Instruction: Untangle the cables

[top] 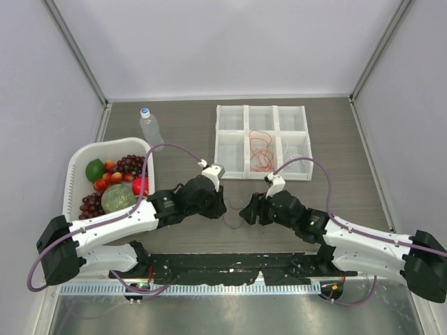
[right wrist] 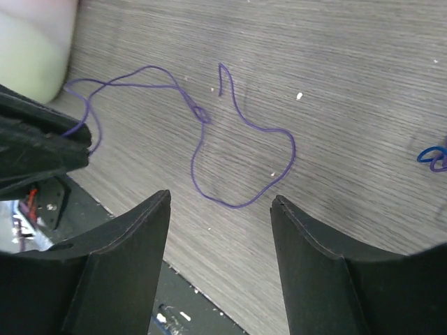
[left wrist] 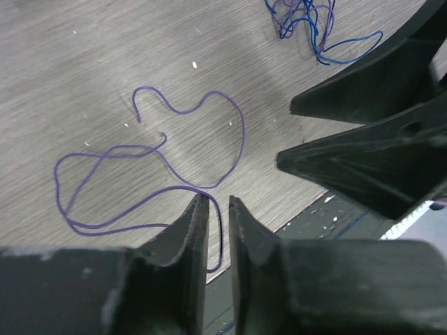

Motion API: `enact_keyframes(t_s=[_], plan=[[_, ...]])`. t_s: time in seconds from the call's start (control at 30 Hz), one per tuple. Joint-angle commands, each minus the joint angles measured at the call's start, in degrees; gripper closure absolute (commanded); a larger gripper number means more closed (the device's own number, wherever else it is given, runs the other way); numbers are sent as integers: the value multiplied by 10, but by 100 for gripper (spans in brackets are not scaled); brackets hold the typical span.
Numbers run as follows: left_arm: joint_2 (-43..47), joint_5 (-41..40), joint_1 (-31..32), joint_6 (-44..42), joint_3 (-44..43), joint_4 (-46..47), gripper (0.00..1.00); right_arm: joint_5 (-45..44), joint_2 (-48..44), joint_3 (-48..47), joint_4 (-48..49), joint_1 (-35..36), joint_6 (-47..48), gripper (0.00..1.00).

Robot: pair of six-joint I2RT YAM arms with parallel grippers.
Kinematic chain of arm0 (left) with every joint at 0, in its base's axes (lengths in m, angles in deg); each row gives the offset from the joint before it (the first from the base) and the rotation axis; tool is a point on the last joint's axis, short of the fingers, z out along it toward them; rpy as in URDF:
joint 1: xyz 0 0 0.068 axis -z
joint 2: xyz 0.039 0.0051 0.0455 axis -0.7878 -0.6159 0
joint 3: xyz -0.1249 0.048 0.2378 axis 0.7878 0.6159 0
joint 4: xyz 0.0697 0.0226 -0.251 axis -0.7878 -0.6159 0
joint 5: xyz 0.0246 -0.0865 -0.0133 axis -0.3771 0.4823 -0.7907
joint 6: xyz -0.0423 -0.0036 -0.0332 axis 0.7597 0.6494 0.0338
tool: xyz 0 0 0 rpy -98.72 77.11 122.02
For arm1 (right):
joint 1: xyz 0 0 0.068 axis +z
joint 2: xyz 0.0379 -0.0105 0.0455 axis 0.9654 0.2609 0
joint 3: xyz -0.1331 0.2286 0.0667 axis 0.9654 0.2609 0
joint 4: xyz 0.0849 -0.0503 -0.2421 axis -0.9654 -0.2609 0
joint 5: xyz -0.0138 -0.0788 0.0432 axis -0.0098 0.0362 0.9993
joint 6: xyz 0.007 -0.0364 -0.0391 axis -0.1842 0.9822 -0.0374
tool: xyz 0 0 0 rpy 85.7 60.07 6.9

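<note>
A thin purple cable (left wrist: 237, 118) lies in loose loops on the wooden table, between my two grippers (top: 234, 206). My left gripper (left wrist: 216, 199) has its jaws a narrow gap apart, and one end of the purple cable runs loose through that gap. My right gripper (right wrist: 220, 195) stands open just short of the cable's round loop (right wrist: 238, 206), with nothing between its fingers. A small blue and purple tangle (left wrist: 307, 24) of cables lies further off. An orange cable (top: 260, 150) is coiled in the white tray (top: 230, 112).
A white basket (top: 77, 167) of fruit stands at the left, with a plastic bottle (top: 149, 125) behind it. The table's near edge and a dark base plate (right wrist: 140, 307) lie just under both grippers. The right gripper's fingers (left wrist: 335, 160) are close to the left one.
</note>
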Motion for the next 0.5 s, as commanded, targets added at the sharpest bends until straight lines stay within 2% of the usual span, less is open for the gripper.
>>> enact_keyframes(t_s=[0.0,0.17,0.3,0.4,0.47], plan=[[-5,26,-6,5,6,66,69,-66,53,-31,59,24,-10,35],[18,27,-14,-7,6,56,32,-116,60,-64,8,32,1,33],[58,23,-16,-22,7,35,22,-104,46,-63,26,32,17,28],[101,3,-16,-32,6,13,18,-56,95,-86,39,33,50,27],[133,-18,-17,-41,3,-8,18,-57,148,-117,35,37,66,26]])
